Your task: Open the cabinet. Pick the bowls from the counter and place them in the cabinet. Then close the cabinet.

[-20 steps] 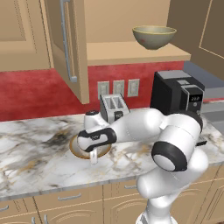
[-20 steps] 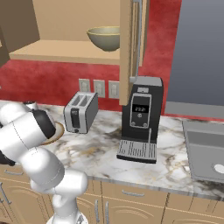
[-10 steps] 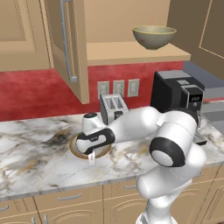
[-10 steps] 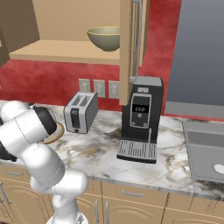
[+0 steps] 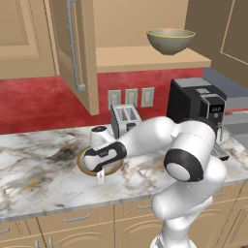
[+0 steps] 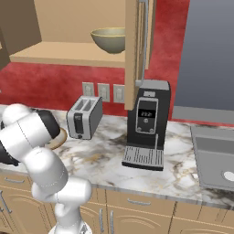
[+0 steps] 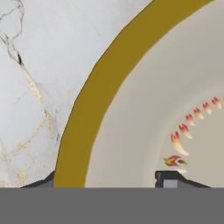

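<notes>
The shallow tan-rimmed bowl [image 5: 83, 165] [image 6: 61, 137] lies on the marble counter [image 5: 34, 169] left of the toaster. My gripper [image 5: 100, 173] points down over its near rim. In the hand view the gripper [image 7: 103, 181] stands open astride the tan rim of the bowl [image 7: 87, 109]: one fingertip outside over the counter, the other inside over the cream surface, apart from the rim. The olive-yellow bowl [image 5: 170, 40] [image 6: 109, 40] sits on the shelf of the cabinet [image 5: 145, 57], whose doors [image 5: 72, 48] [image 6: 137, 50] stand open.
A silver toaster [image 5: 125, 117] [image 6: 84, 117] stands against the red wall just behind the arm. A black coffee machine [image 5: 196, 104] [image 6: 147, 123] sits to the right, with a sink [image 6: 215, 157] beyond it. The open left door hangs above the counter.
The hand has sunk slightly onto the tan-rimmed bowl's near rim. Both bowls and the cabinet doors have stayed where they were.
</notes>
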{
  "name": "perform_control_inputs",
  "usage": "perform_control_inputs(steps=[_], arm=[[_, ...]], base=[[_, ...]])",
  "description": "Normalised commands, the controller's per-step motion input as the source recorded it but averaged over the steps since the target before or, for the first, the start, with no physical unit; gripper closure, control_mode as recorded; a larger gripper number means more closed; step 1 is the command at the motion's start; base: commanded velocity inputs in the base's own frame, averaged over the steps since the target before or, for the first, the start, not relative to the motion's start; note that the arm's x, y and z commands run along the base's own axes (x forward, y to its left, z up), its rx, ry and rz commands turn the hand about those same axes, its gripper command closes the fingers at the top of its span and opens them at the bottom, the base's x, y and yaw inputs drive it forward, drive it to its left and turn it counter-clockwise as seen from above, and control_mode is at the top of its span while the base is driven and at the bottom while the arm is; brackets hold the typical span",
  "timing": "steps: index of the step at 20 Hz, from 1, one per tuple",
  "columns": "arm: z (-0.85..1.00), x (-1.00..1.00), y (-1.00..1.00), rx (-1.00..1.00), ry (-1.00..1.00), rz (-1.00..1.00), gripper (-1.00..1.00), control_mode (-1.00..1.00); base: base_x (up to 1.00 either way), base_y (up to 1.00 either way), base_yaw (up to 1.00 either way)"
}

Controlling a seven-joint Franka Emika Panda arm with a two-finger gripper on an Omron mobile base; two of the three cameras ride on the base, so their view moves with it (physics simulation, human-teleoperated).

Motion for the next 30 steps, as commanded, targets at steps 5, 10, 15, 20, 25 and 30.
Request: perform_control_inputs(steps=[5,10,15,20,25,30], arm=[[0.0,0.09,0.0,0.0,0.0,0.0,1.0,-1.0],[0.0,0.06,0.0,0.0,0.0,0.0,1.0,-1.0],[-0.01,0.0,-0.08,-0.02,0.0,0.0,1.0,-1.0],[-0.01,0.0,-0.18,-0.03,-0.01,0.0,1.0,-1.0],[0.02,0.0,-0.17,-0.03,-0.09,0.0,1.0,-1.0],[0.16,0.0,-0.07,-0.01,-0.09,0.0,1.0,-1.0]], base=[[0.0,0.0,0.0],[0.0,0.0,0.0],[0.0,0.0,0.0],[0.0,0.0,0.0],[0.0,0.0,0.0],[0.0,0.0,0.0]])
